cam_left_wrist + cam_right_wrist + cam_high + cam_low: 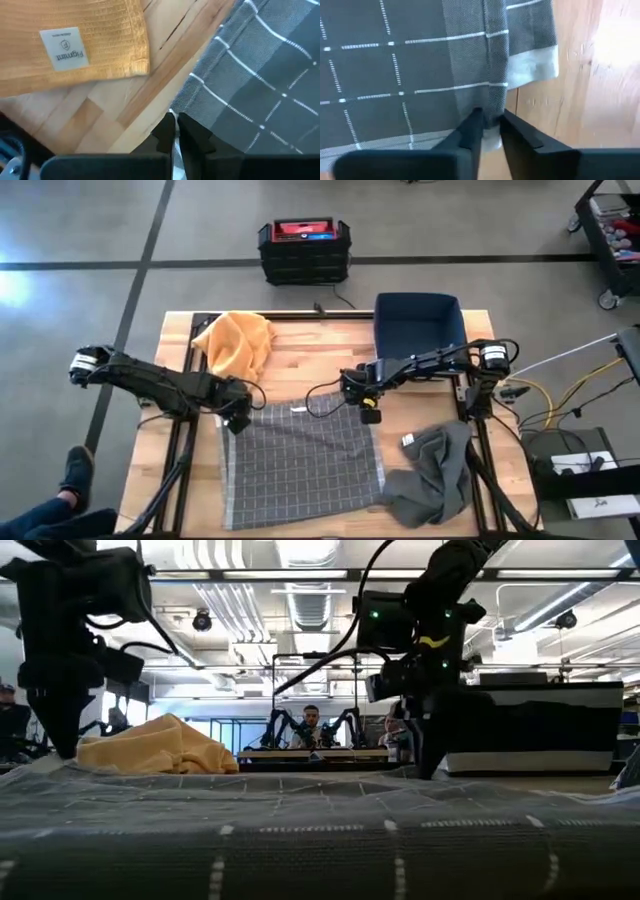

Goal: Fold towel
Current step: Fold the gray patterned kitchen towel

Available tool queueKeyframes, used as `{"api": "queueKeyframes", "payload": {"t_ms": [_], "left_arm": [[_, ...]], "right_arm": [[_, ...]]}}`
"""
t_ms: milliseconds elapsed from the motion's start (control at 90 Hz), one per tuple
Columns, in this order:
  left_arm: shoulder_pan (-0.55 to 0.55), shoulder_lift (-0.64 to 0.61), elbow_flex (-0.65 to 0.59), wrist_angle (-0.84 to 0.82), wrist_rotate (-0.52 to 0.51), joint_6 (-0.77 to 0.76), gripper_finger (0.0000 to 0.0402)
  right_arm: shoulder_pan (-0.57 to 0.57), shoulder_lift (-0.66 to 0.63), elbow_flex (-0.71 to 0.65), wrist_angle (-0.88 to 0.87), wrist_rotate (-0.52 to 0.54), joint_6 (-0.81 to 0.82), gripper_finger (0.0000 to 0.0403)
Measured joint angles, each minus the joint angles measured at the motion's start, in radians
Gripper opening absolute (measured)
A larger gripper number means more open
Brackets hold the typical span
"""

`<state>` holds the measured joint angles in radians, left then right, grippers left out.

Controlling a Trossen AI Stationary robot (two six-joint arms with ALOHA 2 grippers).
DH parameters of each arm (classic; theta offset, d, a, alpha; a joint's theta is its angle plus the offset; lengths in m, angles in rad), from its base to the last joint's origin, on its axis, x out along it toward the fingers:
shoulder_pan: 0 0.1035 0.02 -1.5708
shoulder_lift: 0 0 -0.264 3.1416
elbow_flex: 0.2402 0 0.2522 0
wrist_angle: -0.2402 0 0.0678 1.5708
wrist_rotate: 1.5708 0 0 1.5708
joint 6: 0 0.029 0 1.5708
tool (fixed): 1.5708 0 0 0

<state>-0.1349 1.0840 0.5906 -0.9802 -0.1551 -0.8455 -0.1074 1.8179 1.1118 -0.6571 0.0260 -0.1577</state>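
Note:
A grey towel [300, 465] with a white check lies spread flat on the wooden table [320, 370], also seen in the low view [320, 830]. My left gripper [237, 421] is at its far left corner and is shut on it. My right gripper [370, 416] is at its far right corner, shut on the cloth there. In the low view both grippers reach down to table level, the left [62, 745] and the right [425, 768]. My left gripper pinches the towel's far left corner [173, 113] between its two fingers [164, 134], coming from above and pointing down. The corner stays low at the table and the rest of the towel lies flat. My right gripper pinches the flat hem of the towel's far edge [493, 116], at the far right corner, between its two fingers [470, 131]. The fingers come from above. The hem runs away from the fingers along the far edge of the towel, which otherwise lies on the table.
An orange towel [236, 342] lies crumpled at the far left, a dark grey towel [436, 472] is bunched at the near right, and a dark blue bin [418, 326] stands at the far right. A black and red crate [303, 248] sits on the floor beyond.

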Motion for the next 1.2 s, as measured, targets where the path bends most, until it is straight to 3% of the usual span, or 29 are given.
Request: {"api": "queueKeyframes", "payload": {"t_ms": [78,422,900,1200], "left_arm": [[-0.007,-0.009,0.01,-0.007,0.0,0.001,0.0],[-0.044,-0.038,0.148,-0.123,0.003,-0.045,0.0],[-0.305,-0.075,0.203,-0.342,0.017,-0.409,0.0],[-0.38,-0.074,0.248,-0.429,0.044,-0.502,0.0]], "right_arm": [[-0.001,0.0,0.0,-0.001,-0.001,-0.001,0.0005],[-0.001,-0.01,0.094,-0.132,-0.001,0.007,0.0002],[0.004,-0.011,0.232,-0.186,-0.004,-0.071,0.0],[0.005,-0.015,0.343,-0.197,-0.007,-0.112,0.0]]}}
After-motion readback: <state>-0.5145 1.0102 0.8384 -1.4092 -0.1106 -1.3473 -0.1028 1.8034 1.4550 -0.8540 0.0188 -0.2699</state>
